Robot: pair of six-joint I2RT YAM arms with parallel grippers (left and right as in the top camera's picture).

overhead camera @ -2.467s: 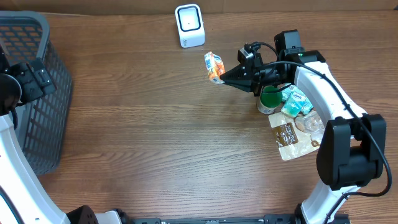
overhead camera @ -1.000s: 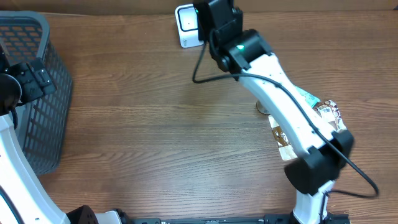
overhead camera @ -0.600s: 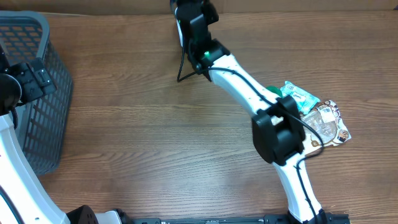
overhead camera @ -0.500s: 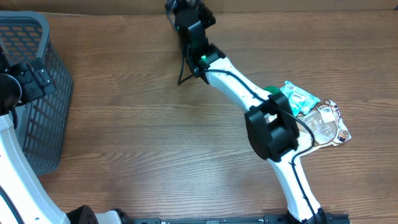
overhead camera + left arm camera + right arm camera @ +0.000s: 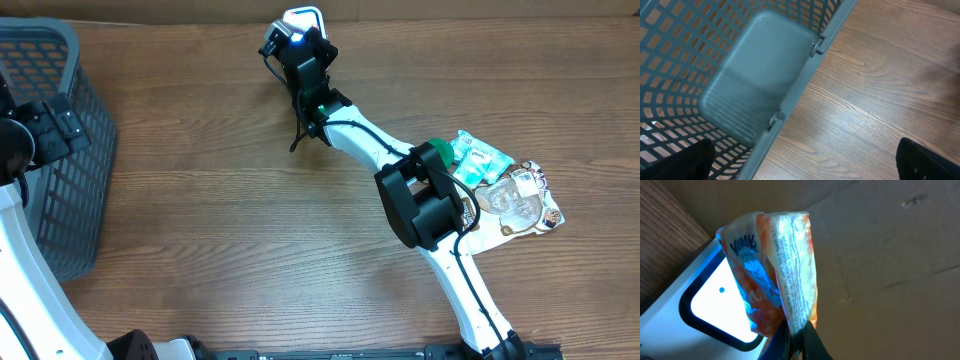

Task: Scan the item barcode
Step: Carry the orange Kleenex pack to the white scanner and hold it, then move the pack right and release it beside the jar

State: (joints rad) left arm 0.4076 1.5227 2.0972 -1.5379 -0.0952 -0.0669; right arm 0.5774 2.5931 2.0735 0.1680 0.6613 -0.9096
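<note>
Packet (image 5: 775,275) is pinched in the right gripper (image 5: 797,339) — jaws clamped tight on its bottom edge. In the wrist view the orange and blue wrapper stands up from the bottom middle of the frame, with the small-print seam facing the camera. Just behind it, lower left of that frame, is the scanner (image 5: 715,307), white with a dark rim around its lit window. The packet overlaps the window's right side, but I can't tell whether they touch. Brown cardboard (image 5: 890,255) fills the rest of that view.

From overhead the right arm (image 5: 370,150) reaches to the top middle of the frame, and the scanner's top edge pokes out just past the gripper. Left gripper (image 5: 800,165) is spread wide and holds nothing — it hangs over the corner of the basket (image 5: 740,85) at the left edge of the table (image 5: 200,250). Other items (image 5: 500,185) sit in a heap at the right.
</note>
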